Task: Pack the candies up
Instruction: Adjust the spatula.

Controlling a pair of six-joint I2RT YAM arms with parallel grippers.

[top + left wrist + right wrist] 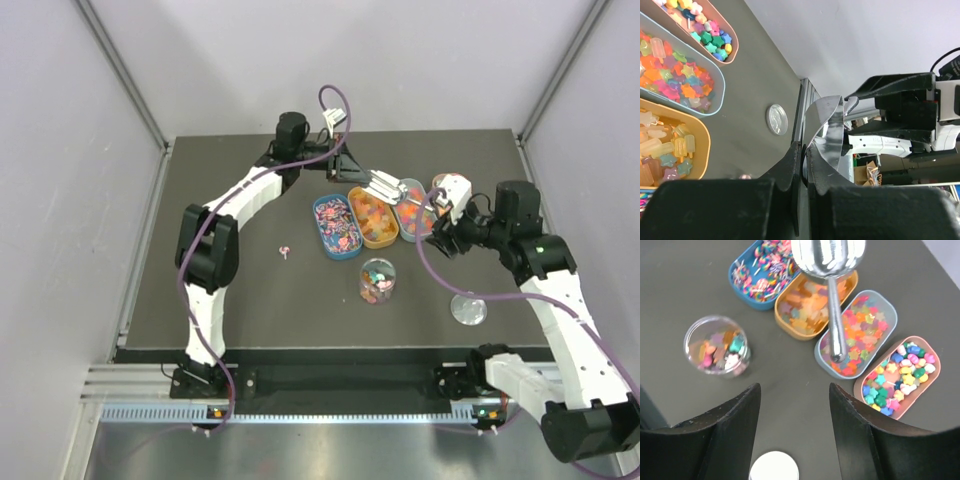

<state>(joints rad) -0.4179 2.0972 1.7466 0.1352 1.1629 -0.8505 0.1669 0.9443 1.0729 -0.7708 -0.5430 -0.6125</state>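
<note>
Your left fingers (787, 170) are clenched on the metal scoop (827, 255). In the left wrist view, the bright curved sheet of its bowl is pinched between them. The scoop hangs above the trays with its bowl toward the left arm. Its handle runs out over the pale blue tray (894, 315), and the free end sits above that tray's sweets.

Your right fingers (735, 425) are spread, with nothing between them. They hover over the worktop (680, 285) beside the trays, apart from the scoop handle.

Most of the candies (862, 332) lie in four oval trays set side by side, rims touching:
- The blue tray (731, 271) holds pink-purple swirled sweets.
- The orange tray (776, 315) holds yellow-orange gummies.
- The pale blue tray holds orange, pink and green stars.
- The pink tray (938, 362) holds mixed blue, green, red and yellow pieces.

A clear round jar (716, 345) stands upright and uncovered on the worktop near the trays, not touching them. A small heap of mixed candies lies in its bottom.

The jar's round lid (774, 467) lies flat on the worktop, well apart from the jar, on the right arm's side. In the right wrist view it shows at the lower edge, between the two fingers.

The top view shows one stray pink sweet (286, 250) on the worktop, on the left-arm side of the blue tray and clear of it.
</note>
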